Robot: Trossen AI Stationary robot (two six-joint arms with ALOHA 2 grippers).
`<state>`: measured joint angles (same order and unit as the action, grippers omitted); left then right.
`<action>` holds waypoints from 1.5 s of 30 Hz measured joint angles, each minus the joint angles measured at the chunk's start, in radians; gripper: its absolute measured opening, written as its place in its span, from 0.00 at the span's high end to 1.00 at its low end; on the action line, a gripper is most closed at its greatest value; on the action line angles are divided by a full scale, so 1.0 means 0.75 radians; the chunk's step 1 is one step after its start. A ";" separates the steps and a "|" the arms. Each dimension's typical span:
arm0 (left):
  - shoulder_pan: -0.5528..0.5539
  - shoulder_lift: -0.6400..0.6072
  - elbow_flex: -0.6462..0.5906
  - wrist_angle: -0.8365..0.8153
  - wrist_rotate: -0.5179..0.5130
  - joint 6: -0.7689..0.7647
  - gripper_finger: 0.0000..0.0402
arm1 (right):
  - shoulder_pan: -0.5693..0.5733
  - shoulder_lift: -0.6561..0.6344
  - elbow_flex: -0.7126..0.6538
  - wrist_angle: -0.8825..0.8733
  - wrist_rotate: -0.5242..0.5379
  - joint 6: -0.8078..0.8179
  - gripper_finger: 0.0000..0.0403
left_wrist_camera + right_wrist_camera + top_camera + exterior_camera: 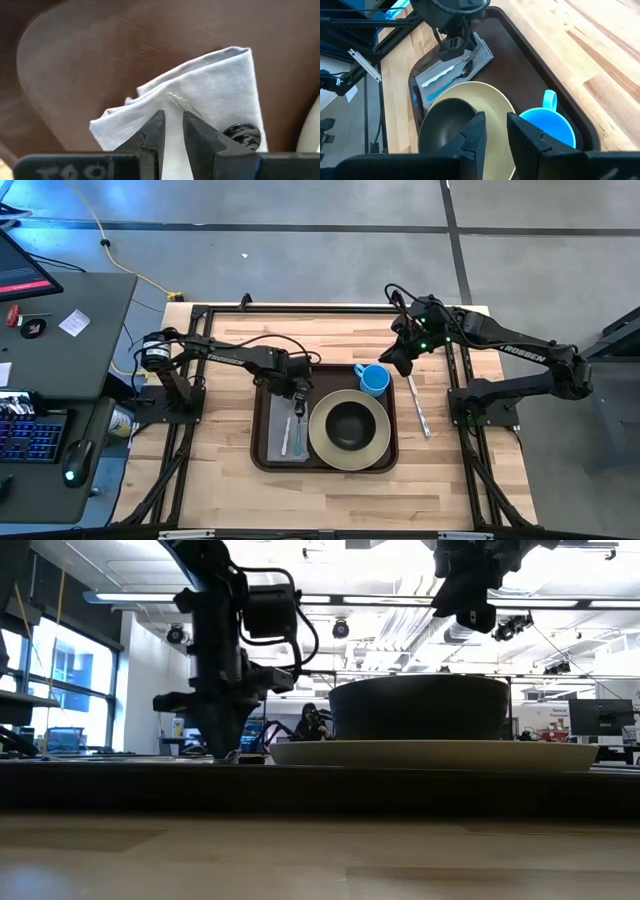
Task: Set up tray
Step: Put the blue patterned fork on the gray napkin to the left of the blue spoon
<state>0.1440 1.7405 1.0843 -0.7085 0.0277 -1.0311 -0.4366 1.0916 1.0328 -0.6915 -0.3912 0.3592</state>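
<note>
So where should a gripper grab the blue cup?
Probably by the rim of the blue cup, coming straight down. It stands upright and open-topped at the tray corner; the plate crowds one side, and the right gripper is already just above.

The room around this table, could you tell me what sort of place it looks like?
Probably a robotics lab or open-plan workshop. A desk with a keyboard and mouse stands beside the wooden table, the floor is bare concrete, and ceiling strip lights run over distant workstations.
</note>
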 joint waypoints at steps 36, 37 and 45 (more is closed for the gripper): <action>-0.142 -0.003 0.100 0.017 0.327 0.066 0.75 | -0.003 0.000 0.000 -0.003 -0.024 -0.066 0.82; -0.142 -0.006 0.076 0.045 0.342 0.045 0.75 | -0.003 0.000 0.000 -0.013 -0.031 -0.068 0.82; -0.140 -0.214 -0.117 0.258 0.245 -0.101 0.75 | -0.003 0.001 -0.001 -0.097 -0.047 -0.078 0.82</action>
<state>0.0387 1.5801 0.9965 -0.5153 0.2117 -1.1070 -0.4385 1.0920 1.0321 -0.7643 -0.4263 0.3005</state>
